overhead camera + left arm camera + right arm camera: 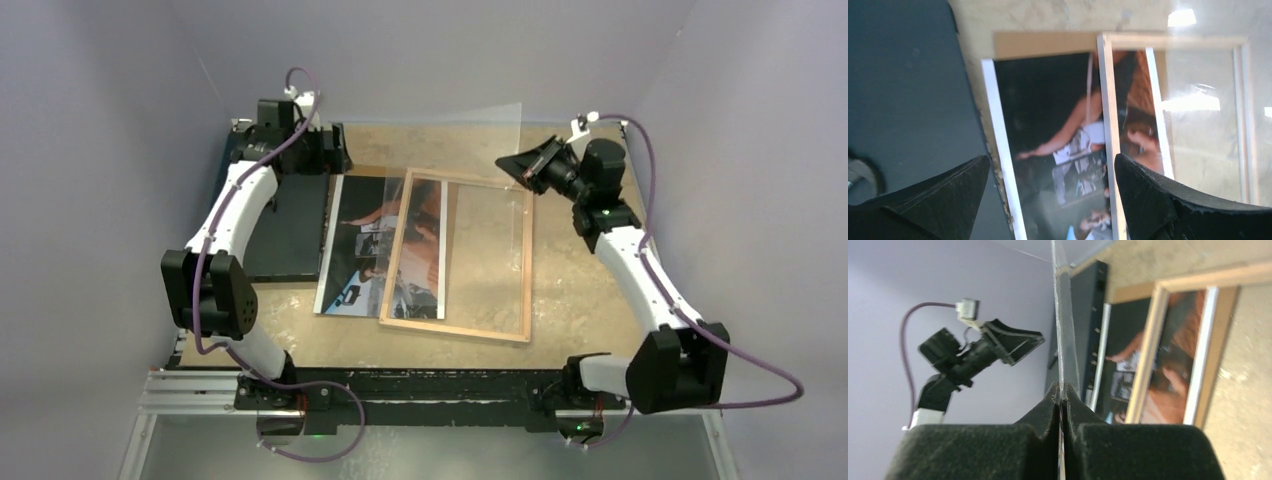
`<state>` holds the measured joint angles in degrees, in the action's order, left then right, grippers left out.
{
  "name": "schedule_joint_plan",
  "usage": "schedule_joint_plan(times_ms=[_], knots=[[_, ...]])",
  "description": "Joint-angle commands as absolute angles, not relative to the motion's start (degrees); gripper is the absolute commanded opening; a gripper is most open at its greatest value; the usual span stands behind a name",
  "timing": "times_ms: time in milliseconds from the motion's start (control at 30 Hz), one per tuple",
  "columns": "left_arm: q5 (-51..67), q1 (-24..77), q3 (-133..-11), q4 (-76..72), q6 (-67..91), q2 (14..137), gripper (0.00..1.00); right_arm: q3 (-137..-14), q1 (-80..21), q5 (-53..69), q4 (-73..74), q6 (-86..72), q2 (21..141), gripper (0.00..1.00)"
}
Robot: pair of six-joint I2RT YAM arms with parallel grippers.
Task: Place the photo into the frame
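Observation:
The photo [360, 240] lies face up on the table, a dark reddish picture with a white border [1048, 110]. The frame [455, 330] lies tilted across the photo's right part, its left rail [1108, 100] on top of the picture. My left gripper [320, 150] hovers open over the photo's far end, nothing between its fingers [1050, 165]. My right gripper [515, 165] is raised at the back right, shut [1062, 390] on the edge of a clear pane [1063, 315] that stands upright over the frame [470, 145]. The photo [1128, 350] and frame [1148, 340] lie below it.
A flat black board [290, 230] lies left of the photo, beside the left arm [903, 85]. A brown backing panel [1043, 44] sticks out from under the photo's far end. Purple walls close in on three sides.

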<state>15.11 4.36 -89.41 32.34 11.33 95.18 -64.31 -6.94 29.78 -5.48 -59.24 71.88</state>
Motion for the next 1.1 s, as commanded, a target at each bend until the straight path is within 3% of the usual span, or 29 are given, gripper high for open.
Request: schedule_joint_plan(times_ms=[0,200,500,1067], knots=[[19.20,5.64,-82.68,35.50,3.80,91.16,0.93,-51.49,-6.68,33.88,-23.17,-65.15,77.17,0.00],[20.02,5.63,-77.68,34.68,0.60,89.13,0.92,-44.59,-6.53,36.02,-28.31,-63.13,85.34,0.00],[23.08,6.25,-74.93,34.80,-3.12,90.59,0.89,-45.62,-5.76,28.27,-19.94,-53.03,83.01,0.00],[22.43,12.64,-72.70,33.83,-2.99,95.66,0.79,-42.74,-1.10,29.97,-24.44,-48.75,85.43,0.00]])
